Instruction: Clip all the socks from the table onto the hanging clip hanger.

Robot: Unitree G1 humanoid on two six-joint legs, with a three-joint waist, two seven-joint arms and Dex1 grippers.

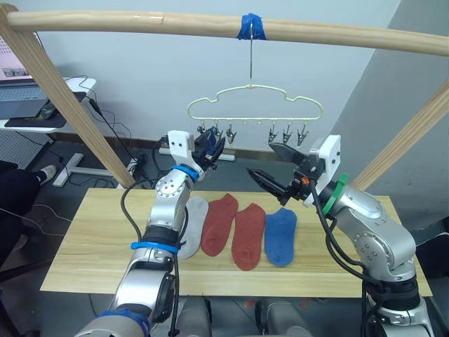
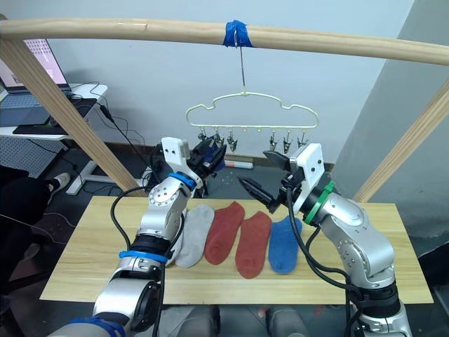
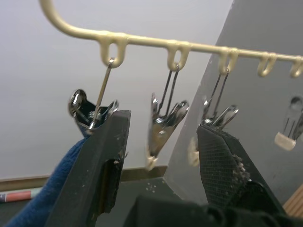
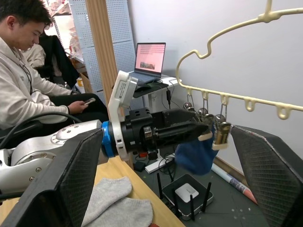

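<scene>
The cream clip hanger [image 1: 245, 118] hangs by its hook from a taped rail. My left gripper [image 1: 210, 147] is raised at its leftmost clips [image 3: 163, 127], fingers [image 3: 106, 156] open. A blue sock [image 4: 196, 153] dangles right beside one finger, apparently caught in the end clip [image 3: 87, 111]. My right gripper [image 1: 272, 166] hovers open under the hanger's right clips, holding nothing. On the table [image 1: 91, 260] lie two grey socks [image 1: 193, 225], two rust red socks [image 1: 219, 223] [image 1: 248, 235] and a second blue sock [image 1: 280, 235], side by side.
A thick wooden rail [image 1: 140, 21] with blue tape [image 1: 251, 27] spans overhead, carried by slanted wooden posts [image 1: 66, 98] at both sides. A person [image 4: 28, 90] sits beyond the table's left end, by a desk with a laptop [image 4: 149, 59]. A router [image 4: 187, 191] is on the floor.
</scene>
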